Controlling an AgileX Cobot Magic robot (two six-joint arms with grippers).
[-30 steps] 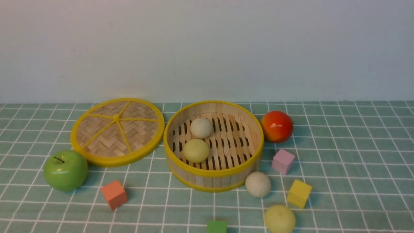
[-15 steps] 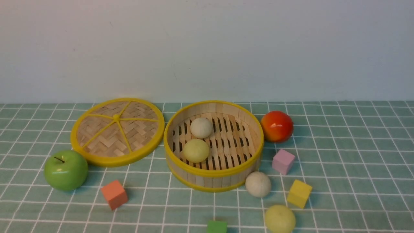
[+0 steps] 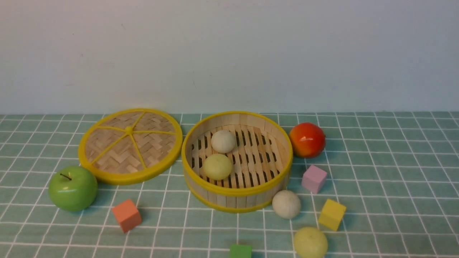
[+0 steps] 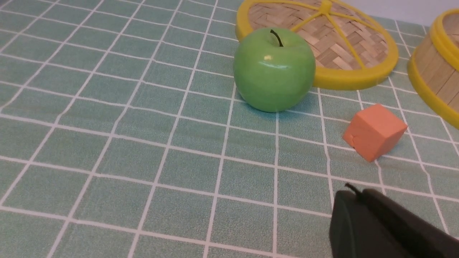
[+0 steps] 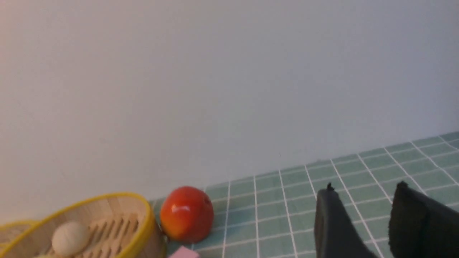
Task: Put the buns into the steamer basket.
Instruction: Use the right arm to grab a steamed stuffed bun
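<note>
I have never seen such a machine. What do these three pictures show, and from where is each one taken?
It is a robot with two arms, each ending in a gripper. The wide picture looks forward from between the arms; the other two come from wrist cameras. On the tiled table lie a steamer basket, its lid, a green apple, a red apple and four cubes. Two buns sit in the basket; two more lie outside it. The left gripper is shut, the right gripper open; neither holds anything.
</note>
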